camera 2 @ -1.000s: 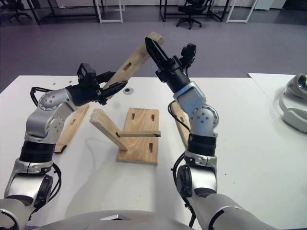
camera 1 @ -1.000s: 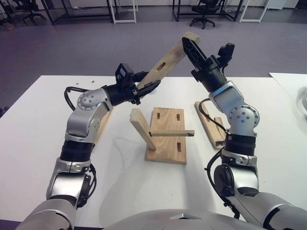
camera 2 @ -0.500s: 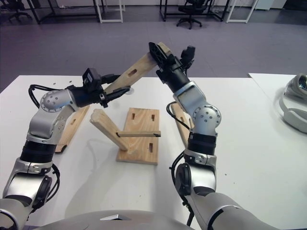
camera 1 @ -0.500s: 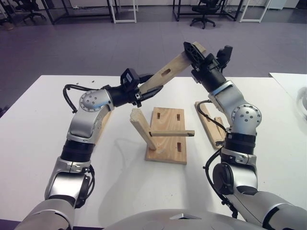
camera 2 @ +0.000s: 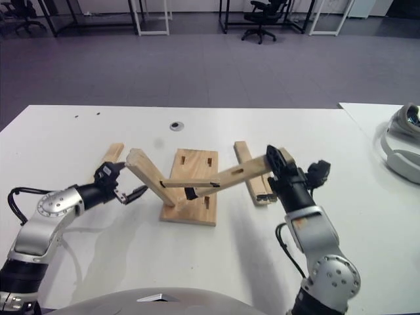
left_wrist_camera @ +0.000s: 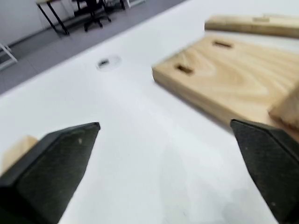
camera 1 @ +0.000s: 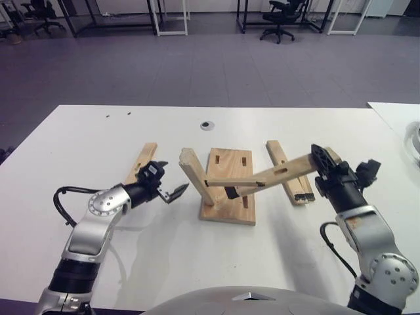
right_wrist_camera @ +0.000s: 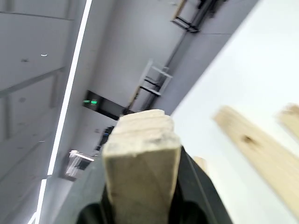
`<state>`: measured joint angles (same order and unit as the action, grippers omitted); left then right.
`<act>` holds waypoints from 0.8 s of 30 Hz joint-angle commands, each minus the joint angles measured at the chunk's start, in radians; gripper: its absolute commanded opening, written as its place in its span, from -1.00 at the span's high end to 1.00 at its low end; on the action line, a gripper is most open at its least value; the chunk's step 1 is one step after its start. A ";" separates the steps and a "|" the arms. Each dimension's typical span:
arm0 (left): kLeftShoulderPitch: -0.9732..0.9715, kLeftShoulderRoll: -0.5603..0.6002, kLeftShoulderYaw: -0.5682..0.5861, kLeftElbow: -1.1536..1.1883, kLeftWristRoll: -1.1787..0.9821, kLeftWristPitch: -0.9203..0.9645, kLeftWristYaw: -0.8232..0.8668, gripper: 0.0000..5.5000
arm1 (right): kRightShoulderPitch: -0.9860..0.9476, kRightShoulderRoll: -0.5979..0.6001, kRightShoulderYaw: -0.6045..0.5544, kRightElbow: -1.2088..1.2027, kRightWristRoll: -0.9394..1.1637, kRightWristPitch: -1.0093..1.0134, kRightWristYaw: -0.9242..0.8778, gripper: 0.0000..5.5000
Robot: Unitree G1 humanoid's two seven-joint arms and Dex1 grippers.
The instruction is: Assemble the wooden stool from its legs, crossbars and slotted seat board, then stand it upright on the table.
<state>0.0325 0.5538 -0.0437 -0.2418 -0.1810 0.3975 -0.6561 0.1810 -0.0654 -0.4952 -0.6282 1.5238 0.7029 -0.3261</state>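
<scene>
Seat board (camera 1: 236,207) is lying flat mid-table, slots facing up. One leg (camera 1: 195,176) is standing in it, leaning toward my left, and a crossbar (camera 1: 223,183) is jutting level from it over the board. My right claw (camera 1: 323,172) is clamping a second leg (camera 1: 282,172) by one end, its far end by the crossbar's middle; joined or not, cannot tell. A loose leg (camera 1: 277,153) is lying beneath that one. Another (camera 1: 144,156) is lying left of the board. My left claw (camera 1: 174,191) is hovering low beside it, fingers apart, gripping nothing. All parts are sitting well in from the table's (camera 1: 79,144) edges.
</scene>
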 commanded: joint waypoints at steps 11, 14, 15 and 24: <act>-0.020 -0.020 -0.124 -0.065 0.052 0.155 0.030 -0.96 | 0.091 -0.152 0.154 -0.093 -0.377 -0.105 -0.094 0.64; -0.042 -0.046 -0.093 -0.127 -0.016 0.230 0.031 -0.96 | 0.064 -0.239 0.188 -0.150 -0.455 -0.057 -0.135 0.63; -0.048 -0.051 -0.087 -0.145 -0.032 0.251 0.032 -0.96 | 0.053 -0.265 0.196 -0.161 -0.471 -0.041 -0.145 0.62; -0.068 -0.117 -0.109 -0.289 -0.138 0.395 0.071 -0.96 | 0.066 -0.395 0.354 -0.219 -0.685 -0.019 -0.039 0.63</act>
<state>-0.0268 0.4417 -0.1408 -0.5005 -0.3059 0.7631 -0.6001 0.1590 -0.4432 -0.1867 -0.8756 0.8921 0.6296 -0.3952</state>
